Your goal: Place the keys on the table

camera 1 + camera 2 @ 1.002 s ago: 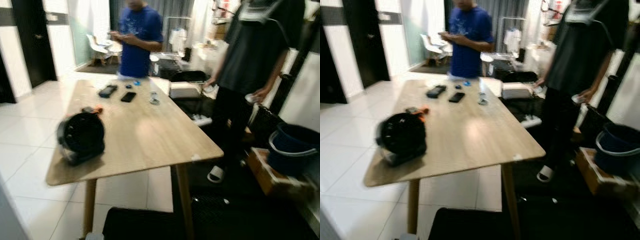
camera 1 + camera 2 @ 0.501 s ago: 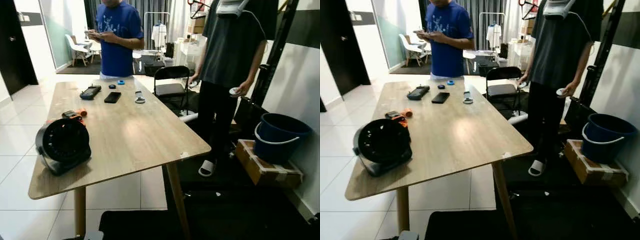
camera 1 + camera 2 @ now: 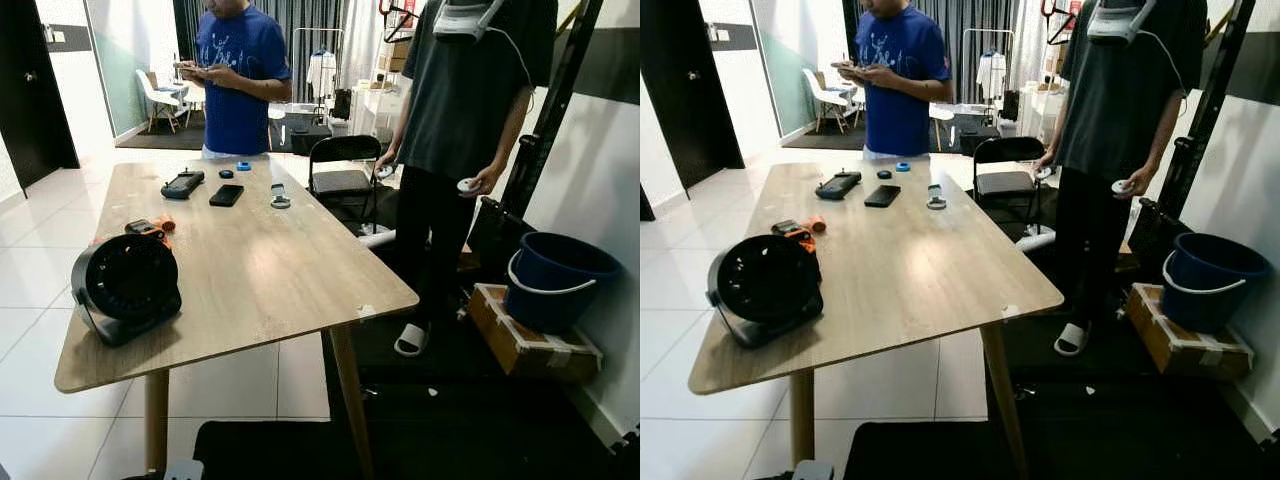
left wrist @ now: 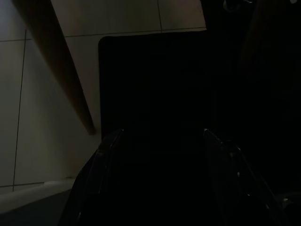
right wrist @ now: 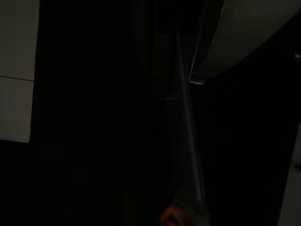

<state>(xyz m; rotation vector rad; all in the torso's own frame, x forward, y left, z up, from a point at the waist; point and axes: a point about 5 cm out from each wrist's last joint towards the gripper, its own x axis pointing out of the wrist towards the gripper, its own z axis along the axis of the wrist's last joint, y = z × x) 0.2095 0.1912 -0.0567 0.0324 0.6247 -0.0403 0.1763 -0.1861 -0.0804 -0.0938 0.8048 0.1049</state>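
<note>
A long light wooden table stands before me, its near corner at lower left. I cannot make out keys anywhere on it. The left wrist view is dark: my left gripper hangs low over a black floor mat beside a table leg, fingers apart with nothing between them. The right wrist view is almost black. A small orange spot shows at its edge, and I cannot tell what it is.
On the table lie a round black fan, an orange-black item, a phone, a black handset and a small object. A person in blue stands at the far end, another at the right. A blue bucket sits on a box.
The head camera has swung and steadied: the picture went from blurred to sharp and the table sits slightly further left. Nothing on the table has moved.
</note>
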